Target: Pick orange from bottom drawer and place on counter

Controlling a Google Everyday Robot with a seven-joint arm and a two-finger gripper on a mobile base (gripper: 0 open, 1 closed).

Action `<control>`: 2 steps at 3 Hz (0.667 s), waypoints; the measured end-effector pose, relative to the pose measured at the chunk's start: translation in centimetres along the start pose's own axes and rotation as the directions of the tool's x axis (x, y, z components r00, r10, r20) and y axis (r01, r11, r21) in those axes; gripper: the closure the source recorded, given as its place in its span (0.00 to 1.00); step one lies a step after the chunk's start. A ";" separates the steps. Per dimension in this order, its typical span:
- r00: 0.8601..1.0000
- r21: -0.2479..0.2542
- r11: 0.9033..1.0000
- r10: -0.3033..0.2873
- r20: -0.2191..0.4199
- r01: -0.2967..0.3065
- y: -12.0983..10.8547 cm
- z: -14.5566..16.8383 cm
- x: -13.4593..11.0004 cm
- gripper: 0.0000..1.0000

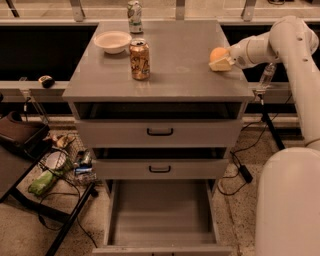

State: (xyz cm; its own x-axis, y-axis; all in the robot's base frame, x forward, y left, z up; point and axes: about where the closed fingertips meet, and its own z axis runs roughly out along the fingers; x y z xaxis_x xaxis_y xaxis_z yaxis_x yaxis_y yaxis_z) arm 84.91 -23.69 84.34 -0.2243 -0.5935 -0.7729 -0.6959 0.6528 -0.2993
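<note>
The orange point(218, 51) sits between the pale fingers point(220, 64) of my gripper point(218, 58), at the right side of the grey counter point(185, 60), at or just above its surface. The gripper reaches in from the right on the white arm point(272, 42) and is opening around the orange. The bottom drawer point(160, 247) is pulled out below, and its flat grey floor shows nothing in it.
A gold-orange soda can point(140, 60), a white bowl point(113, 41) and another can point(134, 11) stand on the counter's left and back. Two upper drawers with black handles point(160, 132) are slightly ajar. Clutter and a dark stand point(47, 172) are on the left; my white base point(290, 200) is on the right.
</note>
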 end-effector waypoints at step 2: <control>1.000 0.000 1.000 0.000 0.000 0.000 0.0 0.0 0.0 0.00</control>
State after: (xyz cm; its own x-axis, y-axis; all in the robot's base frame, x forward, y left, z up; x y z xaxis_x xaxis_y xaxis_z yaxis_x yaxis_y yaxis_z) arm 84.92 -23.68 84.32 -0.2244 -0.5936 -0.7729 -0.6961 0.6527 -0.2992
